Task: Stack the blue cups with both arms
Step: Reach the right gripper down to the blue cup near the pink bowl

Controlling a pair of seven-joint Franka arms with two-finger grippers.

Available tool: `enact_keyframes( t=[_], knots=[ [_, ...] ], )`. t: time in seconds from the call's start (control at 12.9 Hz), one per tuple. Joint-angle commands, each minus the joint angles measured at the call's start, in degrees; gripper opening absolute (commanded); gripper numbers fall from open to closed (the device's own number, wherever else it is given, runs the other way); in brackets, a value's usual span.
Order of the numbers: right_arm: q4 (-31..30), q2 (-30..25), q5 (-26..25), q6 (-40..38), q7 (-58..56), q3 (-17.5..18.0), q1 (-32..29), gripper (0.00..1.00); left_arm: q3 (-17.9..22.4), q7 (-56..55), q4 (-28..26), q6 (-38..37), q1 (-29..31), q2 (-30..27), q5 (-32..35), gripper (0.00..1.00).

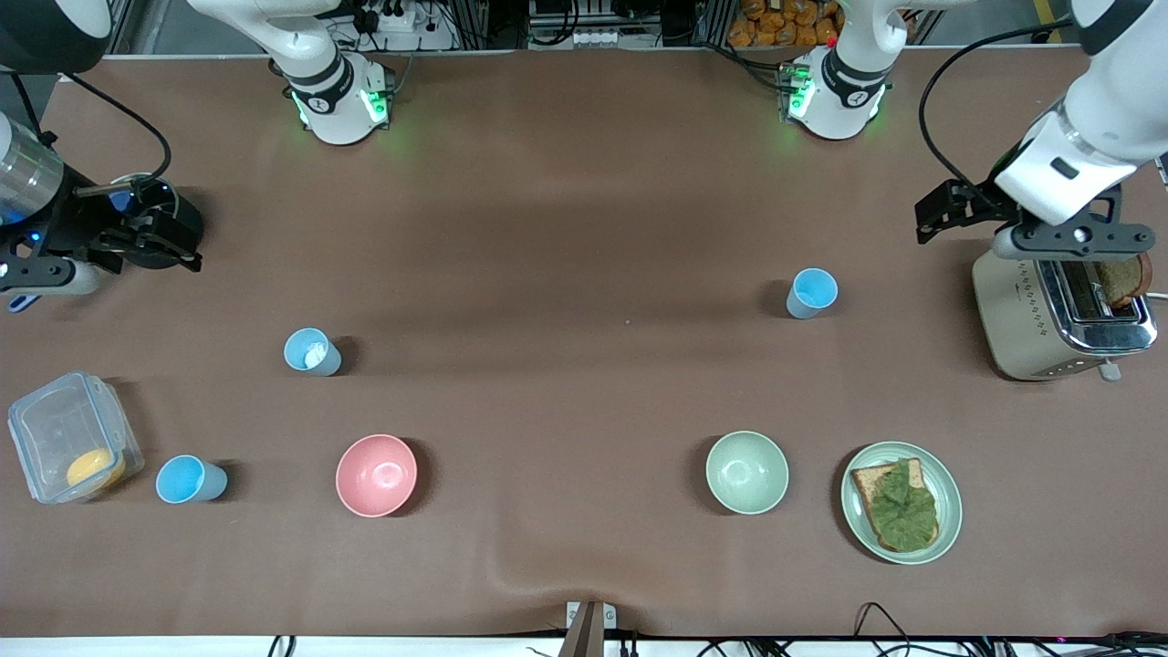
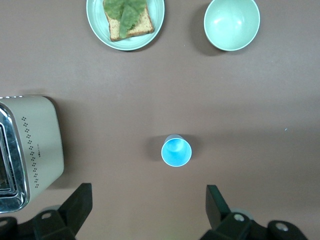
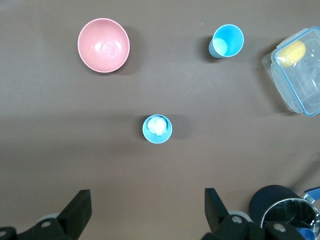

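Three blue cups stand upright and apart on the brown table. One cup (image 1: 812, 292) (image 2: 176, 151) is near the toaster, toward the left arm's end. A second cup (image 1: 311, 352) (image 3: 157, 128) with something white inside and a third cup (image 1: 189, 480) (image 3: 227, 41), nearer the front camera, are toward the right arm's end. My left gripper (image 1: 954, 212) (image 2: 148, 192) hangs open and empty, high beside the toaster. Over the table at the right arm's end, my right gripper (image 1: 146, 245) (image 3: 147, 196) is open and holds nothing.
A pink bowl (image 1: 376, 474) and a pale green bowl (image 1: 746, 472) sit nearer the front camera. A plate (image 1: 949, 511) carries toast with lettuce. A toaster (image 1: 1063, 315), a clear lidded box (image 1: 55, 429) and a dark mug (image 3: 282, 212) stand at the table's ends.
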Motion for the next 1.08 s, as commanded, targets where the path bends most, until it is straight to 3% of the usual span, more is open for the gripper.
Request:
enact_keyframes(
  t=[0.0, 0.23, 0.54, 1.0],
  knots=[
    [0.32, 3.41, -0.92, -0.04, 0.0, 0.04, -1.66, 1.0, -0.23, 0.19, -0.75, 0.47, 0.84, -1.55, -0.16, 1.0],
    [-0.47, 10.78, -1.01, 0.13, 0.07, 0.04, -1.66, 1.0, -0.23, 0.27, -0.92, 0.39, 0.84, -1.55, -0.16, 1.0],
    [-3.44, 19.05, -0.92, 10.48, 0.17, 0.04, -2.54, 1.0, -0.23, 0.01, -1.1, 0.39, 0.93, -1.37, -0.16, 1.0],
    [-17.95, 20.47, -0.83, 28.69, -0.27, 0.04, -3.24, 1.0, -0.41, -0.69, -1.63, 0.56, 0.84, -0.84, -0.16, 1.0]
  ],
)
